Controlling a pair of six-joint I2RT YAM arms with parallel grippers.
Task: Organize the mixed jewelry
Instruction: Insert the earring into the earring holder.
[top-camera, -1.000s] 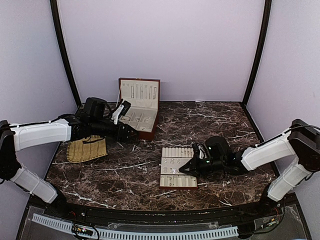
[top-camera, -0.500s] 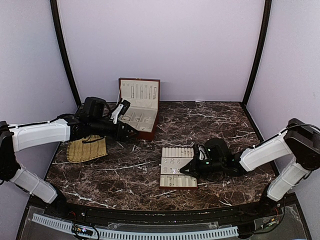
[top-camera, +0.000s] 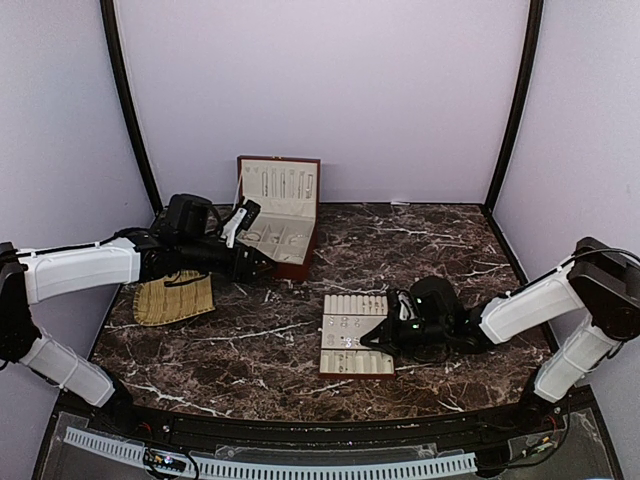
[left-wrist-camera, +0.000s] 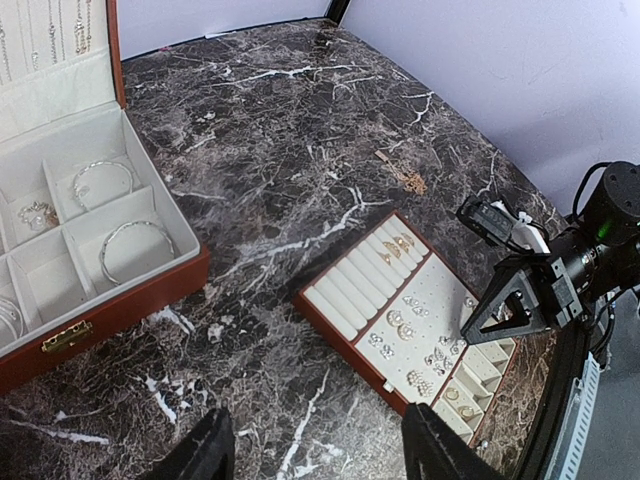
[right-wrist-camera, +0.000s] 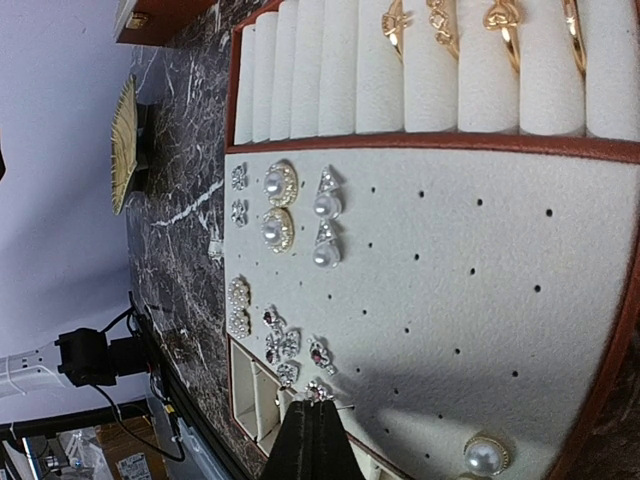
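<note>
From above, our left gripper (top-camera: 262, 268) hovers beside the red-brown box (top-camera: 312, 236); our right gripper (top-camera: 366, 340) reaches over the cream tray (top-camera: 340, 304). At the left wrist, our jaws stand apart, empty; a bangle (left-wrist-camera: 135, 246) lies in a box compartment. At the right wrist, our jaws are clenched, tips at a small stud (right-wrist-camera: 318, 391) on the tray's pad, pinched or not we cannot tell. We judge studs are being seated; next calls for a fine, steady press
</note>
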